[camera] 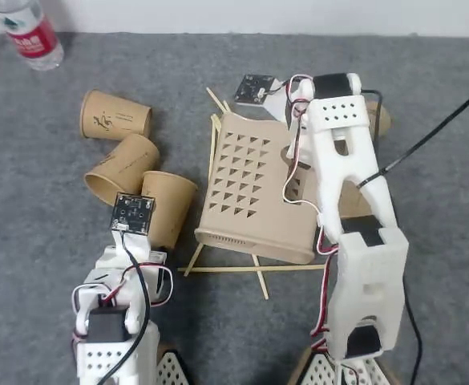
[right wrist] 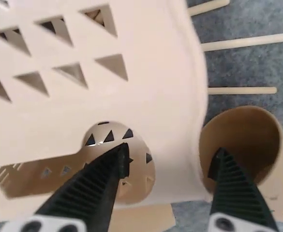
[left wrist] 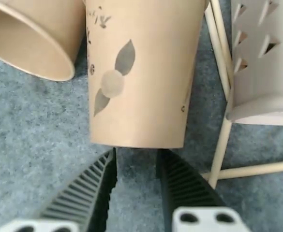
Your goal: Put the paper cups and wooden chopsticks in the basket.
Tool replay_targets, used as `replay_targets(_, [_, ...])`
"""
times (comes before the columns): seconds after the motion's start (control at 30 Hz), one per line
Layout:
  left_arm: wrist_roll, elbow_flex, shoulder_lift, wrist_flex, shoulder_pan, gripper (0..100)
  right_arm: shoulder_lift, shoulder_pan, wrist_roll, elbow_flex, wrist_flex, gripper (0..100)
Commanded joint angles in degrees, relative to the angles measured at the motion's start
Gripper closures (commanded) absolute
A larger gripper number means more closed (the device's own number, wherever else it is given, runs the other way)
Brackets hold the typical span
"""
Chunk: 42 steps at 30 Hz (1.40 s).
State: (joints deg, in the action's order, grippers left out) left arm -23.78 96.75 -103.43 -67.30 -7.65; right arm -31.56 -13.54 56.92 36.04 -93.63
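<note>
The basket [camera: 254,188] lies tipped over, with chopsticks [camera: 250,269] poking out from beneath it. Just left of it, the left gripper [left wrist: 136,155], fingers spread and empty, lines up on the nearest cup [left wrist: 141,72]. On its right, the right gripper [right wrist: 172,157] spreads across the basket's wall and another cup [right wrist: 247,140], probably to right the basket.

Robotics lab bench: grey felt tabletop [camera: 26,257], white wall [camera: 218,12], servo arms [camera: 366,281].

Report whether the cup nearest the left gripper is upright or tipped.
Tipped: the paper cup lies on its side, its narrower base toward the left gripper.
</note>
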Motion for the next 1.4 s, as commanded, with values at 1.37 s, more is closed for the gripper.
replay_targets(1.37, [-0.5, -0.3, -0.7, 0.1, 0.2, 87, 1.5, -0.8, -11.8, 30.9, -8.2, 99.1])
